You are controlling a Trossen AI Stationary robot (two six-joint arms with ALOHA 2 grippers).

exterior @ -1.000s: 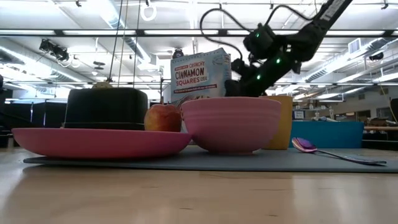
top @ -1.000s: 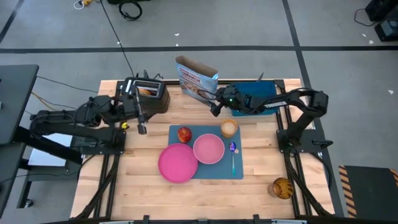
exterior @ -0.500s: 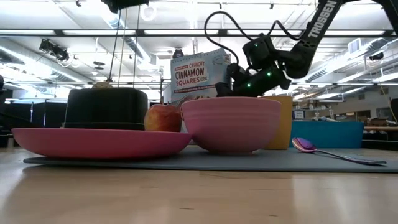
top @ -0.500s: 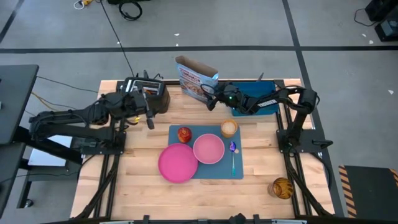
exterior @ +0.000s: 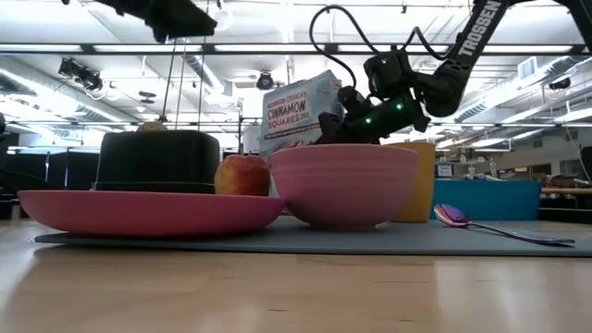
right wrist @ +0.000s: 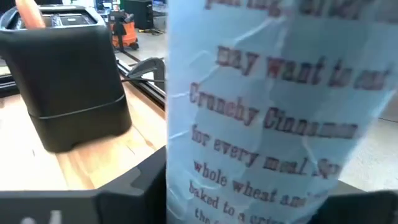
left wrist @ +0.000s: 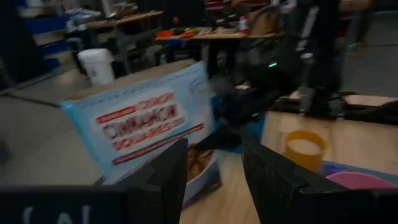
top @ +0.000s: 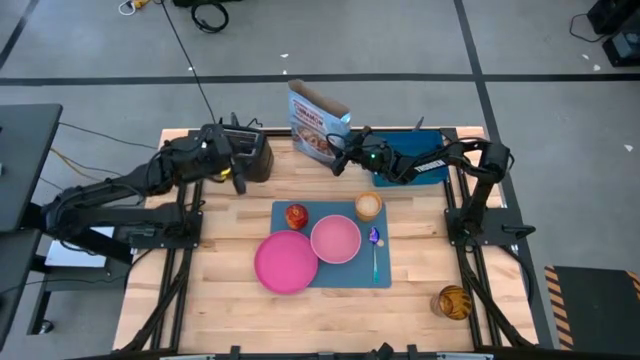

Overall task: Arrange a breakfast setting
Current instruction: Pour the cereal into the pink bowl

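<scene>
While my right gripper (top: 343,160) pinches the tilted Cinnamon Squares cereal box (top: 318,127) at upper centre, my left gripper (top: 240,178) hangs spread beside the black toaster (top: 245,155). Bowl (top: 335,239), plate (top: 285,262), apple (top: 296,215), cup (top: 369,206) and spoon (top: 375,248) sit on the blue placemat (top: 345,274) at centre.

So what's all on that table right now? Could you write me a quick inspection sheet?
Surface: wooden table.
Job's things: blue placemat carries pink plate, pink bowl, apple, tan cup, spoon.
Clutter: black toaster, cereal box, blue tray, amber jar near the front right corner.
Grippers: right gripper shut on the box; left gripper open, beside the toaster, empty.
Cables: cord on the floor leading to the toaster.
Surroundings: grey floor; workshop benches behind.
</scene>
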